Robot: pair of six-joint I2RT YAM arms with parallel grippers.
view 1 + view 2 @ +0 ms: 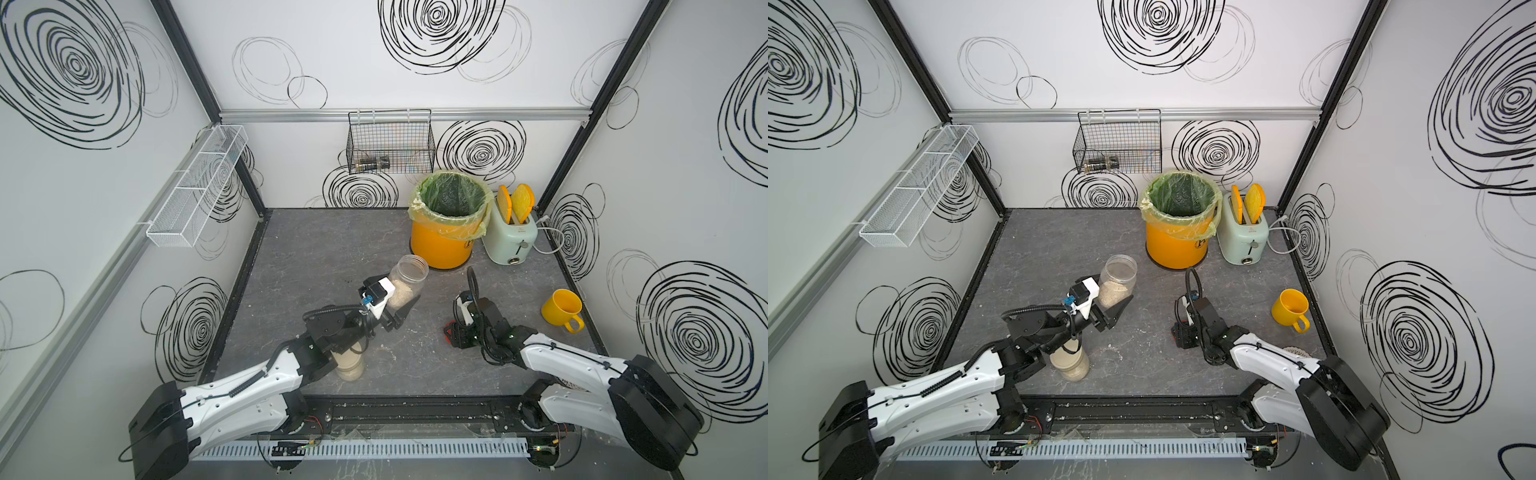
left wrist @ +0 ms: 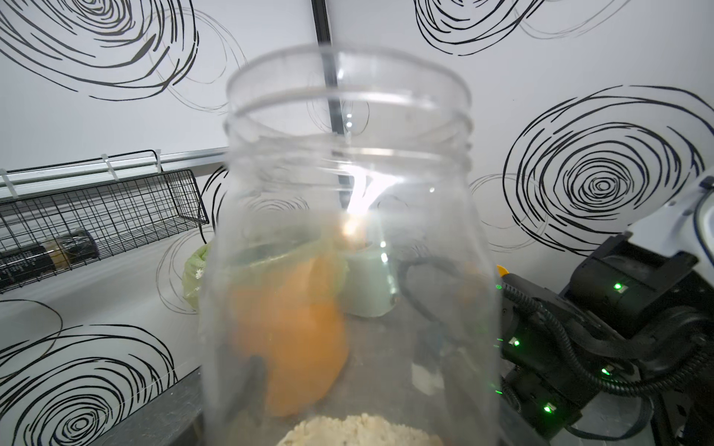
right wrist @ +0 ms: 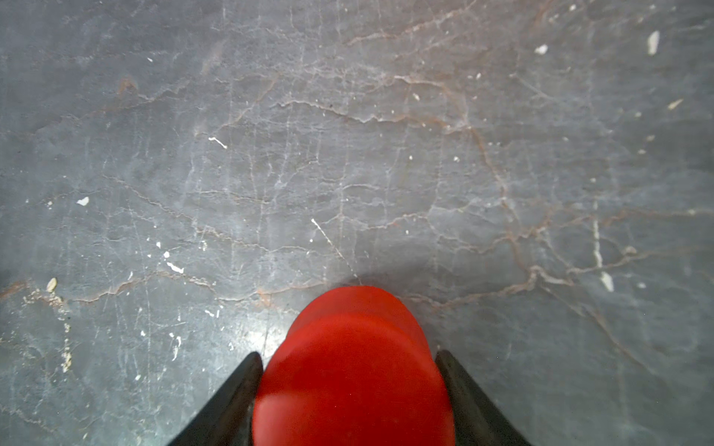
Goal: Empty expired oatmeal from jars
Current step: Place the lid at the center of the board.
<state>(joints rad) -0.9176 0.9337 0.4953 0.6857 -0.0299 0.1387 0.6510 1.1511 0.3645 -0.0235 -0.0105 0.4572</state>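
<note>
Nearest the front edge, the lidded jar [image 1: 351, 369] is tucked under the left arm's elbow, with oatmeal [image 1: 353, 375] seen through its wall. Further in, the open jar [image 1: 409, 270] is clamped in the left gripper [image 1: 1111, 291], with more flakes piled at its bottom. To the right, the red cap [image 3: 351, 386] is pinched by the right gripper [image 3: 347, 353], low over the table [image 3: 347, 154]. A yellow bin [image 1: 442, 245] and toaster [image 1: 509, 243] are parked far right, and a yellow cup [image 1: 561, 309] sits nearer.
</note>
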